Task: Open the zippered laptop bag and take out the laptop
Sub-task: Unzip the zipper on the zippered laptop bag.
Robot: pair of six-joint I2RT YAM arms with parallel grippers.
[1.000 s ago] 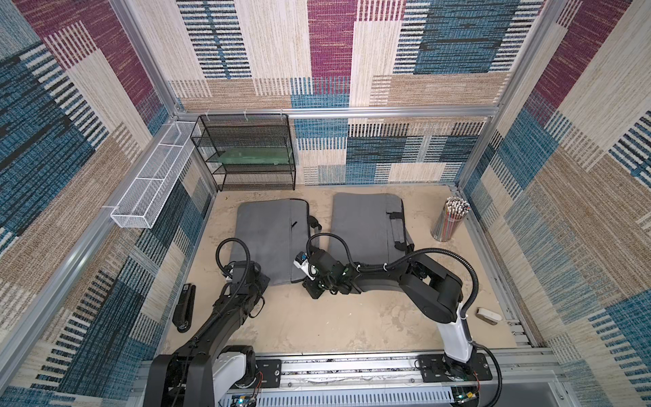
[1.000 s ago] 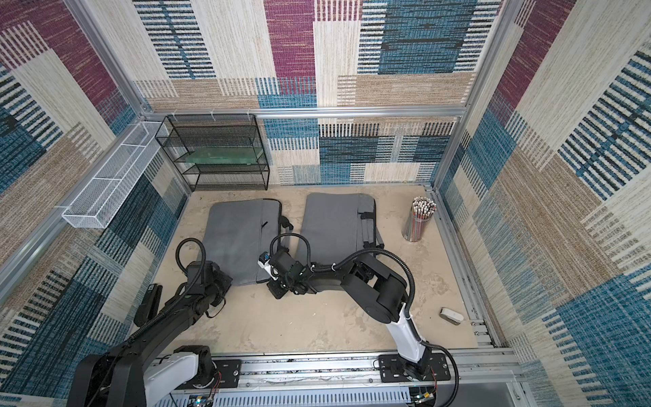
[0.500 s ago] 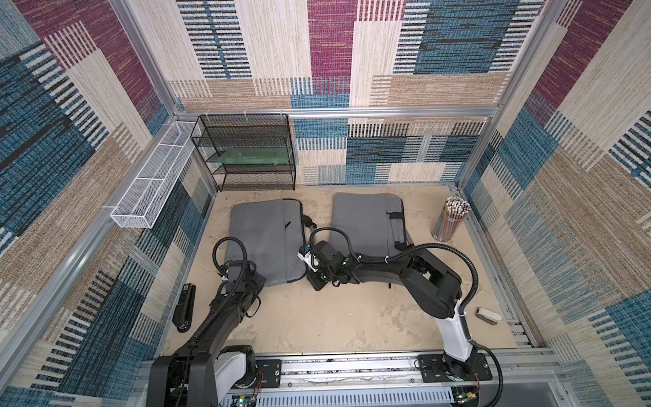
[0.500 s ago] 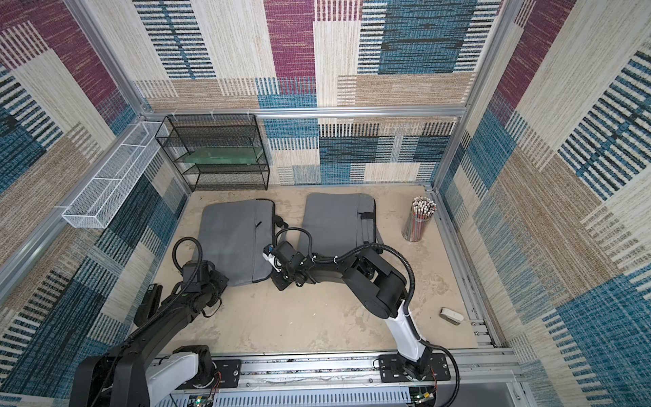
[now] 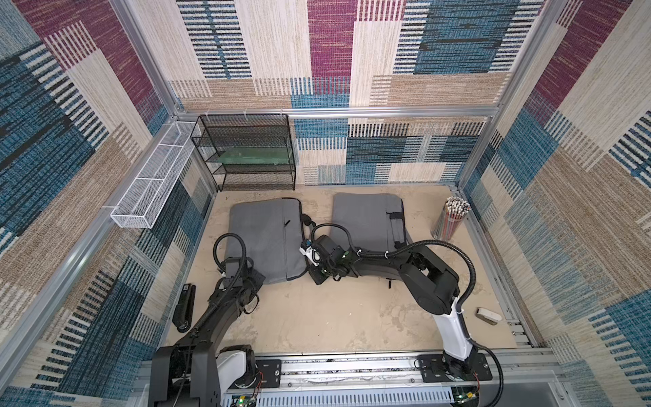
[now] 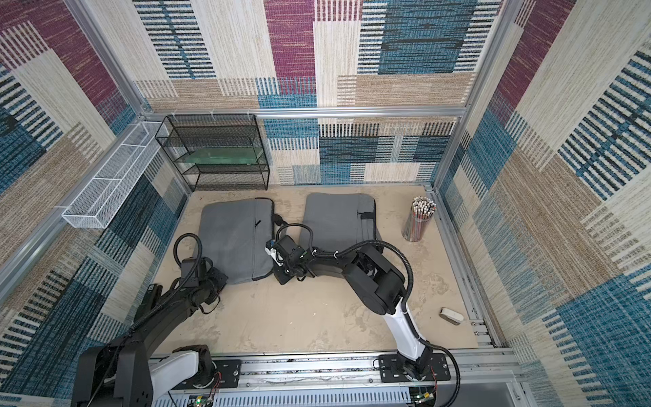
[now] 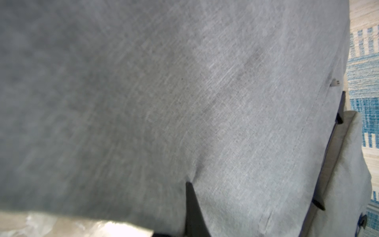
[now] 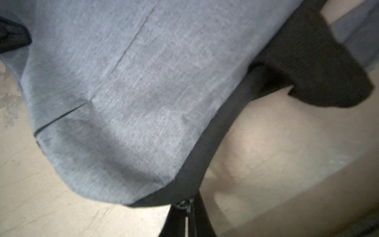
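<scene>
Two grey zippered laptop bags lie flat, the left bag (image 5: 267, 236) (image 6: 232, 239) beside the right bag (image 5: 368, 220) (image 6: 336, 218). My right gripper (image 5: 313, 276) (image 6: 281, 275) is at the left bag's near right corner. In the right wrist view it (image 8: 189, 207) is shut on the metal zipper pull (image 8: 183, 204) of the black zipper band (image 8: 207, 147). My left gripper (image 5: 256, 277) (image 6: 219, 278) sits at that bag's near left corner. In the left wrist view its shut tip (image 7: 189, 185) presses on the grey fabric (image 7: 184, 92). The laptop is hidden.
A cup of pencils (image 5: 452, 220) stands at the right wall. A black stapler (image 5: 185, 310) lies at the left wall and a small white object (image 5: 489, 314) near the front right. A black mesh shelf (image 5: 250, 155) and a white wire basket (image 5: 155, 183) line the back left.
My right gripper has moved away from the front edge, along the left bag's right side, still shut on the zipper pull. The left arm has barely shifted.
</scene>
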